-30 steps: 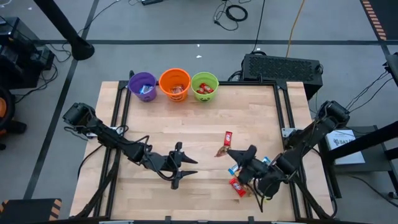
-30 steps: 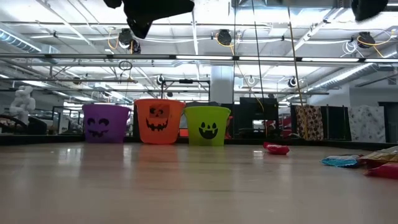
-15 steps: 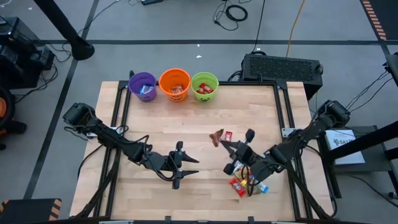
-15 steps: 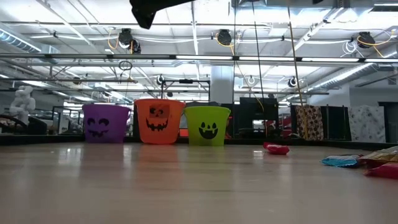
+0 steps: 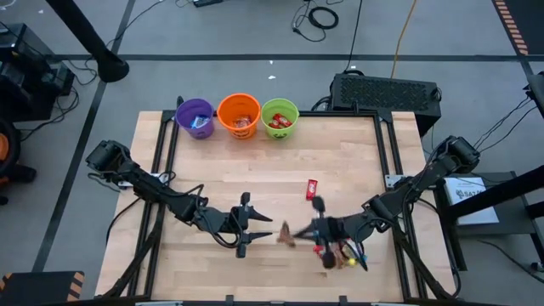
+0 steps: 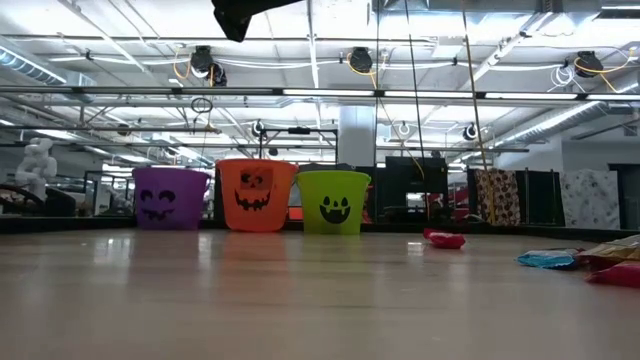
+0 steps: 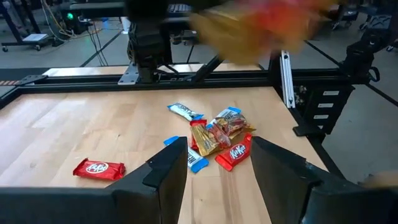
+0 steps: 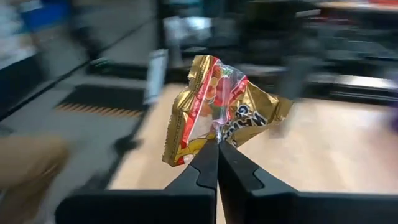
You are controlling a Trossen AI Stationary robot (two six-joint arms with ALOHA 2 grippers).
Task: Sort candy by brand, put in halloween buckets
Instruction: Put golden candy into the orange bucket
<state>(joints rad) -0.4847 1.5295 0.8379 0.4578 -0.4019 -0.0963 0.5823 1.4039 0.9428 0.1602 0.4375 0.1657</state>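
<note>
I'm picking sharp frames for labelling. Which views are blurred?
Right wrist view: background smeared, but the gold candy packet in the right gripper is sharp. Left wrist view: that packet is a blur up top. High and low views: mostly sharp.

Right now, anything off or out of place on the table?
Nothing spilled or damaged. One red candy bar lies apart from the candy pile by the right arm. The right gripper pinches a gold candy packet by its edge, so it hangs crumpled.

The wooden desk (image 5: 255, 170) carried three buckets (image 5: 240, 116) in a row at its 11 o'clock edge, a lone red candy (image 5: 312, 189) right of centre, and a candy pile (image 5: 336, 253) toward 5 o'clock.
</note>
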